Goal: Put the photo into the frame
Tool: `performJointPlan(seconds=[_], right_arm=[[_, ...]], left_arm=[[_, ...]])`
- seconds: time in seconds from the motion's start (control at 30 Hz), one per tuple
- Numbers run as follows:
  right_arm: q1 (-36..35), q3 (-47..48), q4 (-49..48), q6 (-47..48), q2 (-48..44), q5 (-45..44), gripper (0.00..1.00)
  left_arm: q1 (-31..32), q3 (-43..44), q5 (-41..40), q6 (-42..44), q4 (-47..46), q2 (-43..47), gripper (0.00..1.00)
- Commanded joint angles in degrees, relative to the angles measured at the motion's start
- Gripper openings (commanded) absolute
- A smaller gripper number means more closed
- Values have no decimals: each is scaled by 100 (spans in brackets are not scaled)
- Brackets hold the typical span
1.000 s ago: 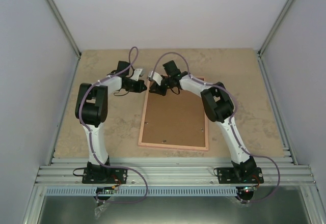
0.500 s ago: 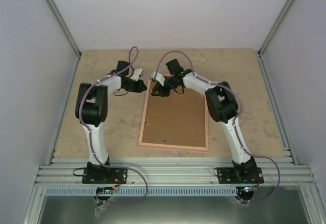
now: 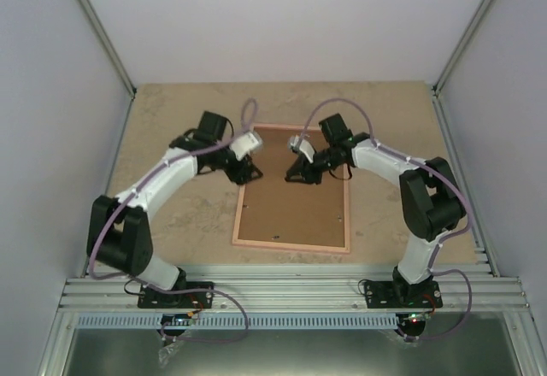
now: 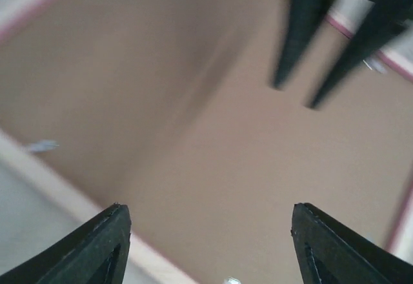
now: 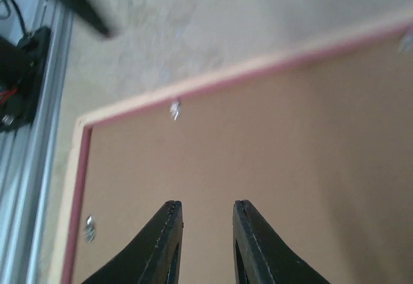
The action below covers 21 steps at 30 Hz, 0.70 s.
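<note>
The pink frame (image 3: 291, 245) lies flat on the table with a plain brown backing board (image 3: 295, 209) filling it. The photo is hidden. My left gripper (image 3: 242, 173) hovers over the board just inside the frame's left edge (image 4: 58, 184); its jaws stand wide open and empty (image 4: 210, 210). My right gripper (image 3: 295, 173) hangs over the board's upper middle, jaws a little apart with nothing between them (image 5: 206, 205). The two grippers face each other, and the right gripper (image 4: 295, 95) shows blurred in the left wrist view. The frame's edge (image 5: 258, 71) runs past the right fingers.
Small metal tabs (image 5: 175, 109) sit along the frame's inner edge. Beige tabletop (image 3: 171, 120) surrounds the frame, with grey walls on three sides. Aluminium rails (image 3: 291, 286) carry the arm bases at the near edge.
The left gripper has swung right over the frame's left edge and opened wide. The right gripper has shifted right and nearer along the board, its arm stretching out to the right.
</note>
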<state>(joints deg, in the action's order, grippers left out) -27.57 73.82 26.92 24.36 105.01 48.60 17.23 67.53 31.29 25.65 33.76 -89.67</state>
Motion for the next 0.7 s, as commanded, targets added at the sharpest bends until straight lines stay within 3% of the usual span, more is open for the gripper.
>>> performJointPlan(seconds=[0.0, 0.27, 0.47, 0.67], right_arm=[[-20, -858, -75, -117, -189, 41, 23], [-33, -1493, 61, 51, 52, -8, 17], [-316, -1781, 438, 595, -40, -164, 14], [-486, -1645, 926, 916, 773, -317, 12]], left_arm=[[858, -961, -445, 892, 636, 703, 71], [3136, -2484, -2088, 979, -162, 1299, 72], [3354, -2657, -2361, 1017, -620, 1160, 72], [3689, -2732, -2547, 1057, -1017, 945, 71]])
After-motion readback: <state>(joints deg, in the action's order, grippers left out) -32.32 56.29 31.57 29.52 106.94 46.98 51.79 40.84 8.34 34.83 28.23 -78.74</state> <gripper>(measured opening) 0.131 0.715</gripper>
